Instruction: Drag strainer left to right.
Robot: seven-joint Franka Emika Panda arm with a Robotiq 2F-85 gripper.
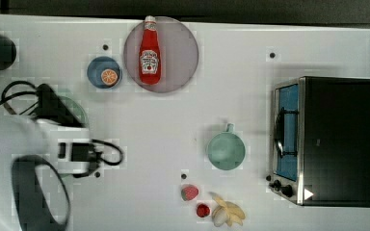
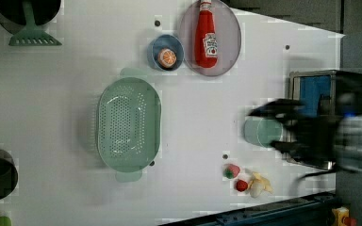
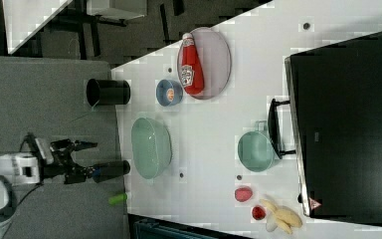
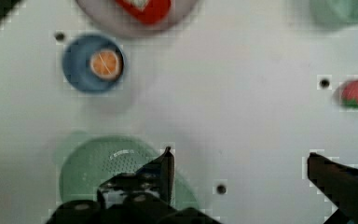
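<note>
One strainer (image 2: pixel 128 124) sits on the white table (image 2: pixel 56 94), alongside one mug (image 1: pixel 226 150) and one blue bowl (image 2: pixel 165 52). Gripper (image 4: pixel 237 163) hovers above, fingers spread wide, holding nothing.

No legible text on ketchup bottle (image 1: pixel 150 51)

Arm: the white Panda arm (image 1: pixel 14 139) reaches in from the top view's left, black cables looping off its wrist.
Wrist: it sits high above the bench's left end in the top view, camera aimed down.
Gripper: gripper (image 4: pixel 240 170) is spread wide, nothing between the jaws.
Fingers: two dark fingers (image 4: pixel 165 168) stand well apart in the wrist view.
Contact: it hangs in the air, touching nothing.
</note>
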